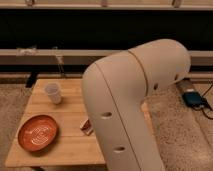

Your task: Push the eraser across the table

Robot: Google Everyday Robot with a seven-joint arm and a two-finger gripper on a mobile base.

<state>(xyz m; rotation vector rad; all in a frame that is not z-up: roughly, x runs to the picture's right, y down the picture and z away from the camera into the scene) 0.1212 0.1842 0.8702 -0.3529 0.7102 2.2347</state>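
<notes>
The light wooden plank table (65, 147) stands at the lower left. A small red and white object, probably the eraser (86, 126), lies on it near the middle, partly covered by my arm. My large white arm (130, 105) fills the centre and hides the table's right half. My gripper is not in view; it is hidden behind the arm or out of the picture.
A white paper cup (53, 93) stands upright at the table's back left. An orange-red plate (38, 132) lies at the front left. A blue device with a cable (192, 98) lies on the floor at the right. A dark wall with a ledge (30, 55) runs behind.
</notes>
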